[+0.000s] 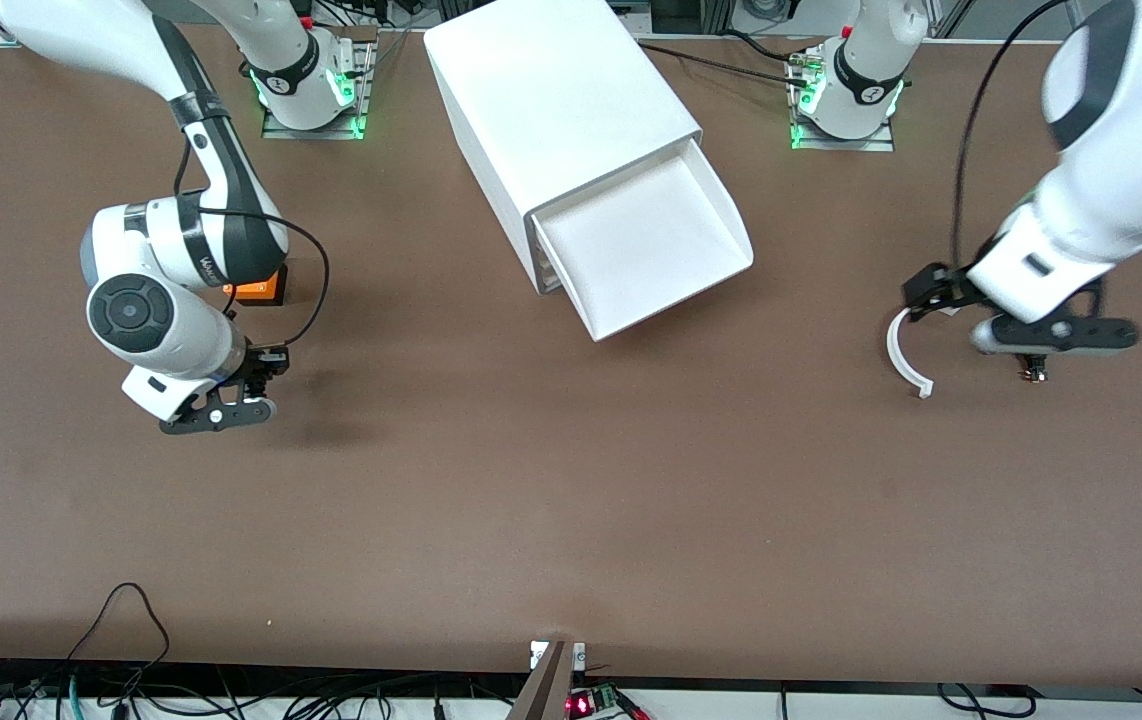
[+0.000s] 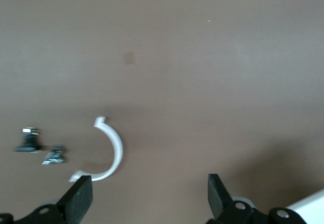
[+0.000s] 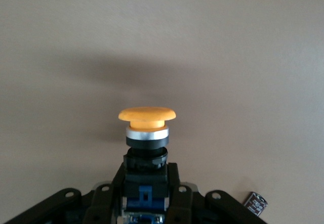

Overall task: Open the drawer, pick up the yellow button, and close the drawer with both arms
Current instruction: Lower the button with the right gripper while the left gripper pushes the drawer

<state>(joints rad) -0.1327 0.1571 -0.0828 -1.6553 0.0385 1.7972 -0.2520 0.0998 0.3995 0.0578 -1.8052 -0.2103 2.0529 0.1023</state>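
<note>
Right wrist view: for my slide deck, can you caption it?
Right gripper shut on the orange-capped button, held above the bare brown table.

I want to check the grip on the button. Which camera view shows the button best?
The right wrist view: the button stands close up, clamped in the right gripper. The front view hides it under that gripper; the left wrist view does not show it.

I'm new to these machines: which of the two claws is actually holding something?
The right gripper, shut on the orange-capped button. The left gripper hangs open and empty over the table.
</note>
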